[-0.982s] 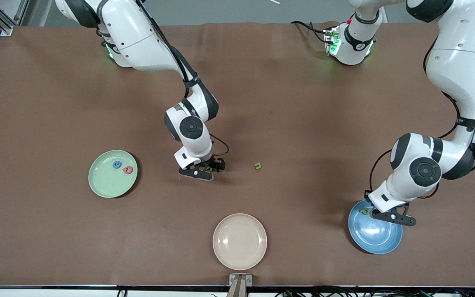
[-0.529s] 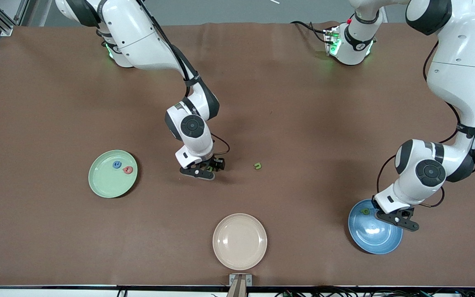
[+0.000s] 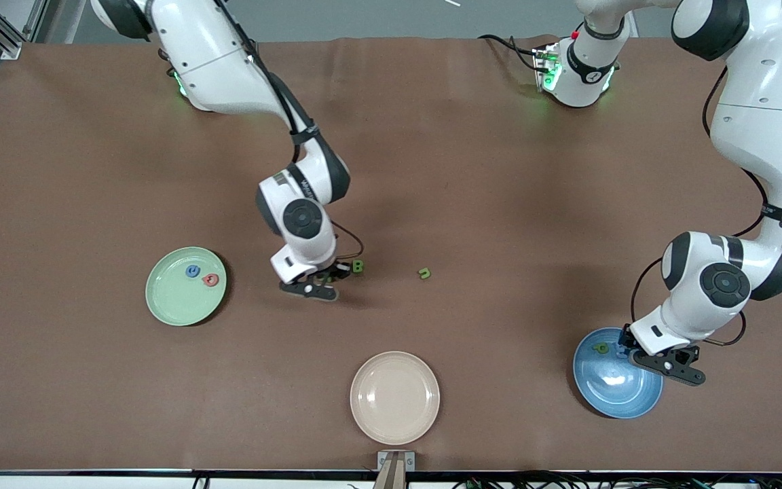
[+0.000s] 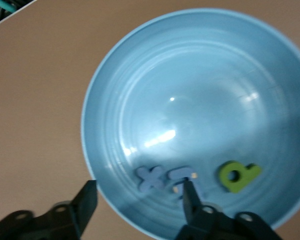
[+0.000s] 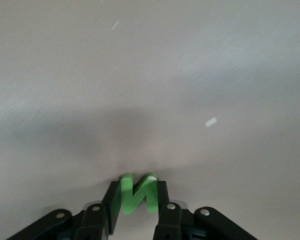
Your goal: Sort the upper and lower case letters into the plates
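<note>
Over the brown table, my right gripper [image 3: 322,278] [image 5: 138,187] is shut on a green letter N [image 5: 138,196]. Loose on the table near the middle of it are a green letter B [image 3: 358,266] and then another small green letter [image 3: 423,273]. The mint green plate [image 3: 174,302] holds a blue letter [image 3: 192,271] and a red letter [image 3: 210,279]. My left gripper [image 3: 635,350] [image 4: 139,202] hangs open over the rim of the blue plate [image 3: 618,401] [image 4: 200,90]. In that plate lie a blue X [image 4: 150,178], another blue letter [image 4: 182,175] and a green P [image 4: 238,174].
A beige plate [image 3: 394,397] with nothing in it sits near the table's front edge, between the two coloured plates. A small bracket [image 3: 395,462] sticks up at that edge just below it.
My right gripper has shut on the green N and shifted toward the green plate, which uncovered the green B. My left gripper has opened over the blue plate and drifted outward.
</note>
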Motion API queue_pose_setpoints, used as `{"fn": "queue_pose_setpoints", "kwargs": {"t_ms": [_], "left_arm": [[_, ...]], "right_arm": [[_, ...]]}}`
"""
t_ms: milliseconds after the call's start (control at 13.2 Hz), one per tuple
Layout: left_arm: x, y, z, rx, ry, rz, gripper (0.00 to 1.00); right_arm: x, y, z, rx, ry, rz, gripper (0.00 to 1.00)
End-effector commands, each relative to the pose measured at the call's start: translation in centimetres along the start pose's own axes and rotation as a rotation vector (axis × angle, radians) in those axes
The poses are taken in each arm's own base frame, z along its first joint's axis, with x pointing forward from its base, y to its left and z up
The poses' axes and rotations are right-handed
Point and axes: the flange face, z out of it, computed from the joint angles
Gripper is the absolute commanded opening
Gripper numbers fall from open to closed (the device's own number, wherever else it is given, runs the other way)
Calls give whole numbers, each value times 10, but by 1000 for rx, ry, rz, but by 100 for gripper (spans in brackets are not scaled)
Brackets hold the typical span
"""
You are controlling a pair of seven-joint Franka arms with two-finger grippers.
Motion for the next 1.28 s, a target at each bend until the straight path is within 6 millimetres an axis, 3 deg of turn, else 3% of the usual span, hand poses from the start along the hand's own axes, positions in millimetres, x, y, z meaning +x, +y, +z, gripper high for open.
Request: {"fn": "queue_pose_setpoints", "kwargs": {"t_ms": [0, 227, 302, 453, 529, 604, 680, 755, 906, 982, 1208], "left_arm": [[15, 35, -35, -50, -56, -84, 100], [28, 98, -58, -114, -121, -223, 100], [31, 129, -61, -133, -146, -276, 100], [36, 194, -64, -142, -172, -375, 100], [42, 240, -72, -141, -174, -427, 100], [44, 276, -77, -139, -179, -487, 100], [43, 304, -74, -139, -193, -529, 100], [40, 325, -70, -141, -205, -561, 100], [34, 373, -70, -137, -225, -624, 99], [31, 387, -70, -134, -234, -673, 98], [27, 430, -67, -143, -265, -819, 88]], "right_arm": [[41, 83, -51, 9, -37, -93, 0], [76, 179, -49, 20, -55, -212, 0], [83, 197, -47, 26, -57, -228, 0], [83, 200, -44, 28, -64, -221, 2], [80, 191, -44, 37, -67, -214, 4], [76, 177, -43, 55, -67, -204, 23], [68, 151, -46, 87, -52, -209, 86], [55, 118, -46, 116, -33, -189, 100], [28, 61, -30, 122, -1, -99, 100], [17, 40, -19, 129, 18, -71, 100], [-4, 6, 5, 133, 49, -75, 97]]}}
